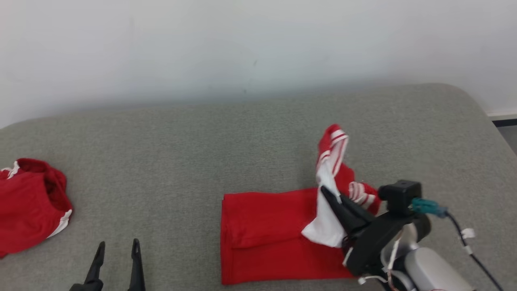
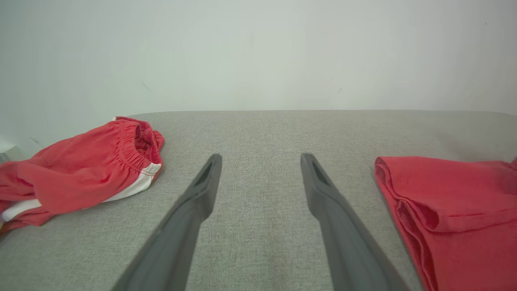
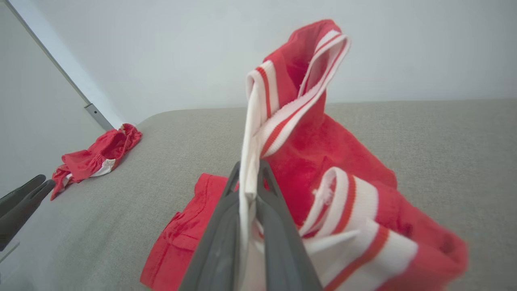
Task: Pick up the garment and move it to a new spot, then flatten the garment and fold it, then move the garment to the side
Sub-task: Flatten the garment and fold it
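Observation:
A red garment (image 1: 262,234) with white-and-red striped trim lies partly folded on the grey surface right of centre. My right gripper (image 1: 326,194) is shut on its white striped edge (image 3: 250,161) and holds that part lifted, so the trim stands up above the flat red part (image 3: 177,238). The garment's left folded edge (image 2: 408,210) also appears in the left wrist view. My left gripper (image 1: 117,244) stands open at the lower left, above bare fabric, nothing between its fingers (image 2: 202,190).
Red shorts (image 1: 28,206) with a white stripe lie crumpled at the far left (image 2: 80,169), (image 3: 93,157). The grey upholstered surface (image 1: 181,153) ends at a pale wall behind and curves off at the right.

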